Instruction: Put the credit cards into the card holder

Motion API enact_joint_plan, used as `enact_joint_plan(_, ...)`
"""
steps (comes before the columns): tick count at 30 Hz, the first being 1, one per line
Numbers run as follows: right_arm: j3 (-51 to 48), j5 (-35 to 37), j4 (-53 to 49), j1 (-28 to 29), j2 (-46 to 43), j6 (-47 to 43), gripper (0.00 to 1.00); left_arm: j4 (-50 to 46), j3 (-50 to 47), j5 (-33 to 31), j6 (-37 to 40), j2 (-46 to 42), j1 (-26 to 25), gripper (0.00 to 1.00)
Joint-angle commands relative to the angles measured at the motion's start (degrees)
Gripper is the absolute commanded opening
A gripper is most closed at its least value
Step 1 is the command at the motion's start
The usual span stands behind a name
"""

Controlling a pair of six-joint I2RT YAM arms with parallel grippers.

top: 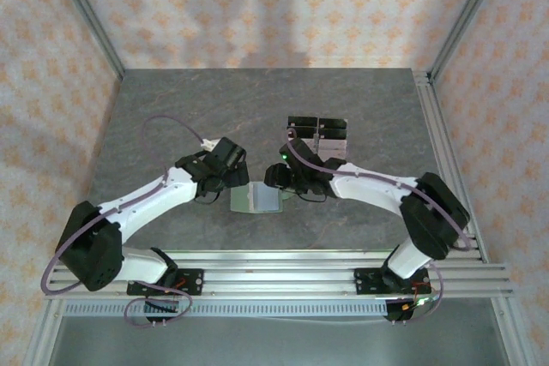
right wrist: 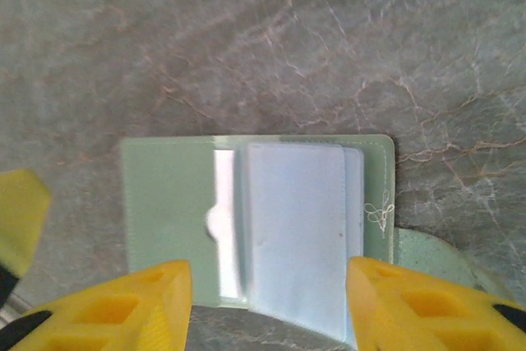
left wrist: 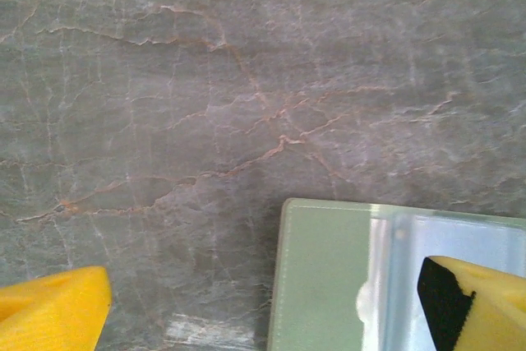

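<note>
Holder (top: pixel 243 200) open flat at centre of table (top: pixel 171 117), clear plastic sleeves on its inner face; left tool (left wrist: pixel 263 308) at its 10 o'clock, spread wide; right tool (right wrist: pixel 268 293) at 2 o'clock, spread, straddling sleeves; rack (top: pixel 318 137) at 1 o'clock.
</note>
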Motion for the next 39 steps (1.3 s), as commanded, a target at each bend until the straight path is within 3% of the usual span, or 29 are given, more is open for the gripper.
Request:
enact_joint_plan(1,1.9,-2.3,2.9,0.4,2.7,1.1,0.53,-2.7,-2.3,-3.4,0.1,1.4,-0.6,0.95)
enact_joint_plan(29,2.9,-0.3,2.1,1.0,11.1,0.4,0.53,4.0,-8.5,-2.9,-0.5,4.3,-0.6,0.85)
enact_joint_plan(39,3.3,-5.6,6.5,1.0,13.2,1.8,0.55,5.8,-9.6,-2.6,-1.0,5.7,-0.6,0.83)
